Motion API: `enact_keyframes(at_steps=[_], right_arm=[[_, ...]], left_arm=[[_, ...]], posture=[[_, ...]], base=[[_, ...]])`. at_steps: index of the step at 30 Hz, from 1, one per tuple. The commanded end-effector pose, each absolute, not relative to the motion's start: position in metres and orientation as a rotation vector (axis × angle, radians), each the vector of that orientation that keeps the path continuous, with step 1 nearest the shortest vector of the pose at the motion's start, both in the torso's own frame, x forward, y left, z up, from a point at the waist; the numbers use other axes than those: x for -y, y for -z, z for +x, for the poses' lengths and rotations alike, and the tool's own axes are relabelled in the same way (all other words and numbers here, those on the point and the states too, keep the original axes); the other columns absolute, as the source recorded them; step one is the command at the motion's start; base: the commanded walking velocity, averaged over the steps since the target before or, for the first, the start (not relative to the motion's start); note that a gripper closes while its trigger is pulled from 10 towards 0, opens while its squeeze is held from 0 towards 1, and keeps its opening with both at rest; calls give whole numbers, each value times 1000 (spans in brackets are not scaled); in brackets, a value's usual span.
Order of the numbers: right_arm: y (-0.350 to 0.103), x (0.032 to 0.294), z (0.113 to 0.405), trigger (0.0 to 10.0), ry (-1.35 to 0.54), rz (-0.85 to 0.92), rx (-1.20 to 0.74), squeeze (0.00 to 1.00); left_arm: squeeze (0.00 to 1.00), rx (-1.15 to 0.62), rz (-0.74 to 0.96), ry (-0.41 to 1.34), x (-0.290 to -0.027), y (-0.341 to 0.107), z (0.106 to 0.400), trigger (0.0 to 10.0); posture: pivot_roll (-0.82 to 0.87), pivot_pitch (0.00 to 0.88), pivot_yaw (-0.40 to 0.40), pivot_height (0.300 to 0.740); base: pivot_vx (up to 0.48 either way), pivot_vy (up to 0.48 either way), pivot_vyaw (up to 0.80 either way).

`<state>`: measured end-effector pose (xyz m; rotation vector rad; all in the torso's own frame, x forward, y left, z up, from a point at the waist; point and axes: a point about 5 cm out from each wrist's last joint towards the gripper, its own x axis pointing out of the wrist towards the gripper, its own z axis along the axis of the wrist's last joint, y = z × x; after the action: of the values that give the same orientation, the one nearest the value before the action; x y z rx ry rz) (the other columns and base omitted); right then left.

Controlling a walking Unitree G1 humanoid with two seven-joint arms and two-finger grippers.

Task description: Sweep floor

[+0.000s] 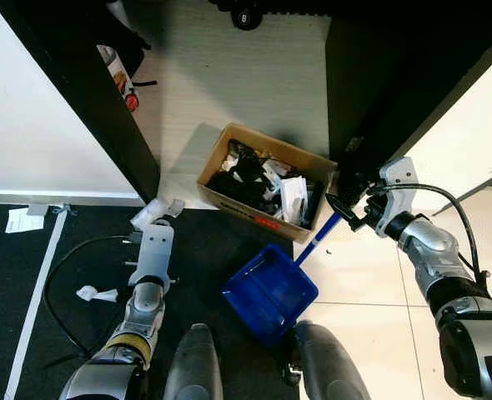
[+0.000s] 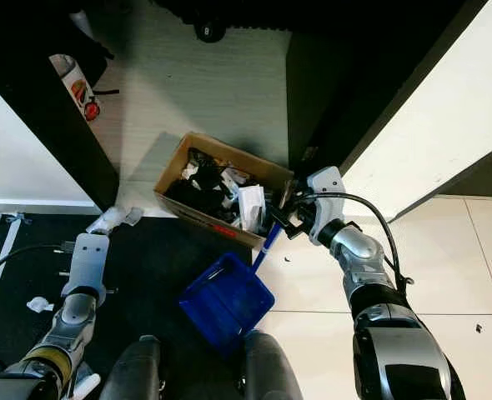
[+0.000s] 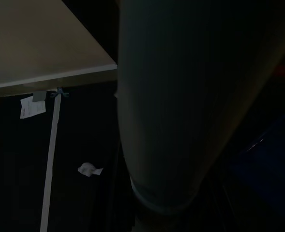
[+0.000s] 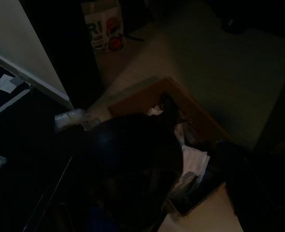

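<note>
The blue dustpan (image 1: 269,293) is held by its handle in the right gripper (image 1: 348,208), near a full cardboard box (image 1: 263,182) (emptying seemingly done). Paper scraps (image 1: 96,293) remain left; the left gripper's (image 1: 156,214) state cannot be told.

My two head eyes look steeply down from above at the same floor patch around the cardboard box (image 1: 267,182) and blue dustpan (image 1: 270,292), while my dim wrist cameras sit lower, the right one sharing that box (image 4: 191,121) at closer range.
</note>
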<state>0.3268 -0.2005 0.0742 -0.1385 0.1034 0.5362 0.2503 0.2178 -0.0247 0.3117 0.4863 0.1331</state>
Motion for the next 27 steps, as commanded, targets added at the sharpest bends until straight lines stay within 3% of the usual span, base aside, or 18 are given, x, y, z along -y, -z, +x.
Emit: enact_keyframes(at_steps=[1,22,23,24,25,27], right_arm=[[-70,202,325,10000,-514,-117,-113,0],[-71,191,331,10000,-453,-19,-87,0],[-71,191,331,7961,-456,-21,-87,0],[-71,190,331,4863,-457,-22,-87,0],[-71,191,331,392,-454,-22,-87,0],[-71,191,331,392,-449,-21,-87,0]], left_arm=[[0,-576,315,-140,-226,39,231,10000],[0,-571,317,-138,-225,40,230,10000],[0,-571,317,-138,-225,40,230,10000],[0,-571,317,-138,-225,40,229,10000],[0,-571,317,-138,-225,40,229,10000],[0,-570,317,-138,-225,40,229,10000]], posture=[[18,208,-66,740],[30,203,-58,740],[31,203,-60,740],[31,202,-60,740],[31,202,-60,740],[31,202,-60,740]], base=[[0,0,0],[0,0,0],[0,0,0],[0,0,0],[0,0,0],[0,0,0]])
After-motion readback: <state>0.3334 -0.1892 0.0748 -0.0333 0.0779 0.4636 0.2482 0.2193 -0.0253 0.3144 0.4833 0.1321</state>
